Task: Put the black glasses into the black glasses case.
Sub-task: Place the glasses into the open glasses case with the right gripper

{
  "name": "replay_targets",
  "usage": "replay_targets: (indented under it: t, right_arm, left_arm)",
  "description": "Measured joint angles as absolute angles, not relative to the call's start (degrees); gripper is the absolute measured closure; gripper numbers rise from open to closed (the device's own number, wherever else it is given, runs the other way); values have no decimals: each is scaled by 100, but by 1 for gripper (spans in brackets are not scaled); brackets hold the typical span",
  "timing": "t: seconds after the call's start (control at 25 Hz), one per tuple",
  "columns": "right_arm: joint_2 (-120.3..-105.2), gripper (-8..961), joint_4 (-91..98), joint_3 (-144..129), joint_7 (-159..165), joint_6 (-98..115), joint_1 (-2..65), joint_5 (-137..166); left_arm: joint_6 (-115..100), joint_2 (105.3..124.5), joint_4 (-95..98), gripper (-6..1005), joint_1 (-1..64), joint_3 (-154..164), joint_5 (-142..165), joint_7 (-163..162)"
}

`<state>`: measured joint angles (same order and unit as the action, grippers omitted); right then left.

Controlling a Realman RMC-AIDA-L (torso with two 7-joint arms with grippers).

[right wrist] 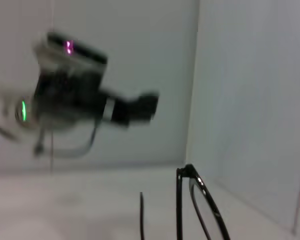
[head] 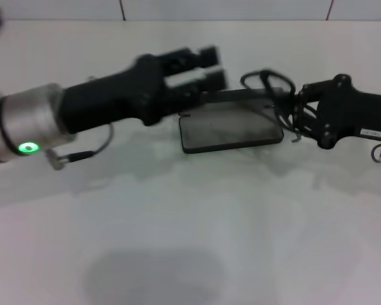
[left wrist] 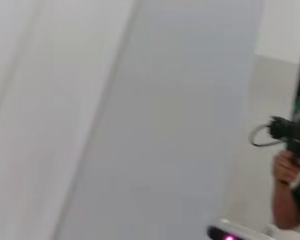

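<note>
Black glasses (head: 271,84) sit right of centre in the upper part of the head view, lifted off the table and held at the tip of the right gripper (head: 298,105), which comes in from the right edge; jaws look closed on the frame or a temple, exact contact spot too blurred to tell. In the right wrist view the frame (right wrist: 197,200) shows at the bottom centre, one rim and a thin temple standing up. The black glasses case (head: 232,130) lies open on the white table (head: 190,241) at centre of the head view, just below and left of the glasses; the grey tray looks empty, nothing in it that I can see, lid edge behind it hard to make out. Left gripper (head: 203,67) hangs upper centre-left, above the case's back left corner, fingers look apart, holding nothing. Handling guess: glasses are very light, thin, stiff but fragile, lenses slippery and scratchable, temples can fold or swing. Best grip is likely the bridge or a rim by the hinge, not the lens. Case is rigid and may slide if nudged.
</note>
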<state>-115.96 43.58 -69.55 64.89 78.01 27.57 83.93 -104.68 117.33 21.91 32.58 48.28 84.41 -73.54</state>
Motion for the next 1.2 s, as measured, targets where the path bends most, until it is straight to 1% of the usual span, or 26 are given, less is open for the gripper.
replay_targets:
  t: [0.16,0.36,0.76,0.88,1.2]
  right_arm:
    - [-11591,849,5392,-7799,6717,6865,2391,8558]
    - [-11592,849,6437,-8546,6753,5918,1998,8913]
    - [-11603,849,6592,-9840,6671,3931,2016,9332]
    - [-11602,849,6595,-10175,6584,3389,2045,9336]
    - [-11597,849,6508,-10701,6565,2738,2228,9456]
  left_arm:
    - [-10453,11680,2197,419,2974,4428,8441,-7327]
    - [-10442,11673,2203,419,2911,4345,8455,-7307]
    - [-10080,11756,2203,420,3086,4367,8507,-7314]
    - [-10028,11755,2201,420,3125,4369,8511,-7302]
    - [-10000,11730,2206,420,3209,4368,8521,-7320]
